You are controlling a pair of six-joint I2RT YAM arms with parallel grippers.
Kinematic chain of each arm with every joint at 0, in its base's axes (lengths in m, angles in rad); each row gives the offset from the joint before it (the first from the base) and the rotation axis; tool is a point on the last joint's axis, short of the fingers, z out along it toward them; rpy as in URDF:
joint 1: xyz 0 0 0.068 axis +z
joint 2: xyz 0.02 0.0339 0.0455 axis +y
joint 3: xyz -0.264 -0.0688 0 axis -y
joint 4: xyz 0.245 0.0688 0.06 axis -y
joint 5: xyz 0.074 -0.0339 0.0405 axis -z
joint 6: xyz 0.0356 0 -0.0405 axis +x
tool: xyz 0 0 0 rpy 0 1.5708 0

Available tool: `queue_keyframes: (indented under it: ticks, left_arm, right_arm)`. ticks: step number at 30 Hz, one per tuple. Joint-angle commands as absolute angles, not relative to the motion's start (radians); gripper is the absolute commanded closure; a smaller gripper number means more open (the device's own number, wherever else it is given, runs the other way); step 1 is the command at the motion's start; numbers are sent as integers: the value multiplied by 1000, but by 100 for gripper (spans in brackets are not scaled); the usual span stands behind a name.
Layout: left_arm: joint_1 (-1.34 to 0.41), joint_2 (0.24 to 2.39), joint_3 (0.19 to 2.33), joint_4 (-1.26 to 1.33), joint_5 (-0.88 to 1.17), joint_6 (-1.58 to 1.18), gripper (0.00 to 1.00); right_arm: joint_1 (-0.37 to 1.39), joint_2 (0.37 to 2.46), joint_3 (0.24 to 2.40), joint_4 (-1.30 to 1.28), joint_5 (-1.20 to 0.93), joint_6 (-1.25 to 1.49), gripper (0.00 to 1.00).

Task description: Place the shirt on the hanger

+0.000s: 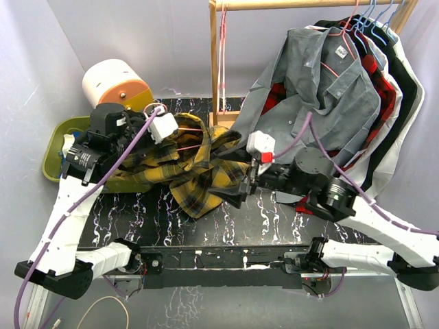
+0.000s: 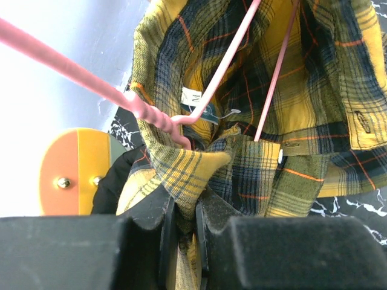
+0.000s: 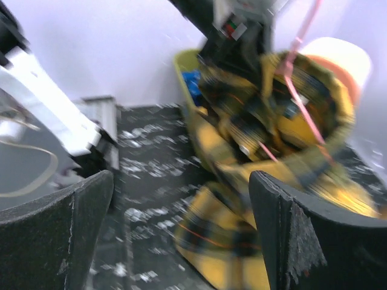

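Observation:
The yellow, black and green plaid shirt [image 1: 195,168] is held up bunched above the black marbled table, with the thin pink hanger [image 1: 188,145] inside its collar opening. My left gripper [image 1: 152,151] is shut on a fold of the shirt [image 2: 181,175] close to the collar label; the hanger [image 2: 211,90] runs just above the jaws, its twisted neck beside the pinched fold. My right gripper [image 1: 241,186] is open and empty at the shirt's right edge. In the blurred right wrist view its fingers [image 3: 314,235] frame the shirt [image 3: 242,229] and hanger [image 3: 302,103].
A wooden rack [image 1: 213,62] at the back right holds a grey shirt [image 1: 322,89], a red-and-black plaid shirt [image 1: 384,82] and dark garments on blue hangers [image 1: 377,17]. A green bin [image 1: 58,147] and an orange-and-white cylinder [image 1: 116,83] stand at the back left.

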State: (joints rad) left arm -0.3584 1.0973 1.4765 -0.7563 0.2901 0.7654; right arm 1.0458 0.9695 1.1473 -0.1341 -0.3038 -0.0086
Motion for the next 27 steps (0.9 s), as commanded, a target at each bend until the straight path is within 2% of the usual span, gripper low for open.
queue_keyframes:
  ticks: [1,8,10,12,14,19,27]
  left_arm:
    - [-362,1112,1604,-899,409,917,100]
    - [-363,1165,1719,-1122,618,1055,100]
    - [-363,1170,1731,-1132,631,1058,100]
    - [-363,1172,1736,-1135,638,1060,100]
    - [-364,1174,1742,-1140,644,1063,100]
    - [-363,1179,1749,-1144,654,1069,100]
    - [-363,1189,1755,-1175,692,1098,100]
  right_arm:
    - [1043,894,1151,-411,-64,-317,2]
    - [1042,896,1114,-431,152,-481,1]
    - [1042,897,1111,-384,165,-509,11]
    - [1036,904,1112,-345,157,-515,29]
    - [1019,929,1128,-349,103,-502,36]
    - [919,1018,1207,-410,-169,-440,40]
    - [799,1103,1208,-357,-339,-420,43]
